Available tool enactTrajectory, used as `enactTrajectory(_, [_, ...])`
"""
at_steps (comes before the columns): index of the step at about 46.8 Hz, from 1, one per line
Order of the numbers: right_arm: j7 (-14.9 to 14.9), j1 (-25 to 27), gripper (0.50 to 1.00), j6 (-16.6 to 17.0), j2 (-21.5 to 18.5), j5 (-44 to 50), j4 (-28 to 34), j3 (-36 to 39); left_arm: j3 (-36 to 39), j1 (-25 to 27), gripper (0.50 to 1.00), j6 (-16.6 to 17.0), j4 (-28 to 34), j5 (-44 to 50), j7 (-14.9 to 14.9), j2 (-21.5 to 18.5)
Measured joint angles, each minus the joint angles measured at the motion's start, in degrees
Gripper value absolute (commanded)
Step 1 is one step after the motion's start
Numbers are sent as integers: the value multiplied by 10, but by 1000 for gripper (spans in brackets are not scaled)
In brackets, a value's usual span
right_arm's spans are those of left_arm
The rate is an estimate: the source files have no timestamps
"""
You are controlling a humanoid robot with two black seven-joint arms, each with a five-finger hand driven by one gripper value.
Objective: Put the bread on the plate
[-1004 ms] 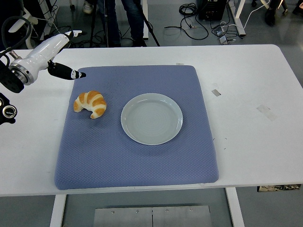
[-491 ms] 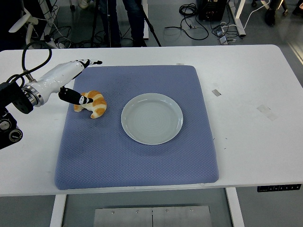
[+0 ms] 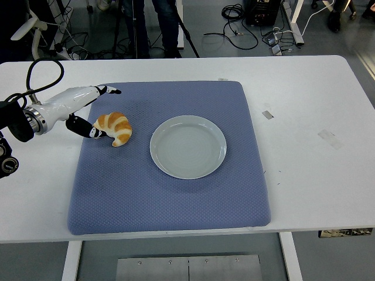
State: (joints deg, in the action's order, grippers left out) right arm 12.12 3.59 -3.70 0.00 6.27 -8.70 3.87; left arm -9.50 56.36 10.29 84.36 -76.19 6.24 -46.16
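A golden croissant (image 3: 113, 127) lies on the left part of a blue mat (image 3: 170, 193). A pale grey-green plate (image 3: 187, 146) sits empty at the mat's middle, to the right of the croissant. My left hand (image 3: 98, 111) comes in from the left edge with a white casing and black fingers. The fingers are spread: one fingertip (image 3: 115, 91) points out above the croissant, the thumb (image 3: 88, 129) touches or nearly touches the croissant's left end. The hand holds nothing. The right arm is out of view.
The mat lies on a white table (image 3: 304, 105). Small tape marks (image 3: 329, 138) are on the table's right side. A person's legs (image 3: 164, 23) and cables on the floor (image 3: 234, 29) show beyond the far edge.
My left hand has come down from the mat's far left corner to the croissant's left side, then pulled back slightly left. The croissant and plate have not moved.
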Motion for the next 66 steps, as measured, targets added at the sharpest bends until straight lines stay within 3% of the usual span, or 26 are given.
enactTrajectory(12, [0, 0, 1000, 0, 0, 0, 0, 0, 7, 5, 902, -3, -29, -41, -10, 2])
enactTrajectory(22, [0, 0, 1000, 0, 0, 0, 0, 0, 7, 9, 865, -5, -57, -72, -56, 8])
enactTrajectory(28, [0, 0, 1000, 0, 0, 0, 0, 0, 8, 13, 845, -25, -59, -73, -76, 19])
enactTrajectory(41, [0, -1, 1000, 0, 0, 0, 0, 0, 9, 19, 845, -42, -75, -89, -84, 36])
enactTrajectory(66, [0, 0, 1000, 0, 0, 0, 0, 0, 26, 21, 846, -44, -105, -127, -105, 47])
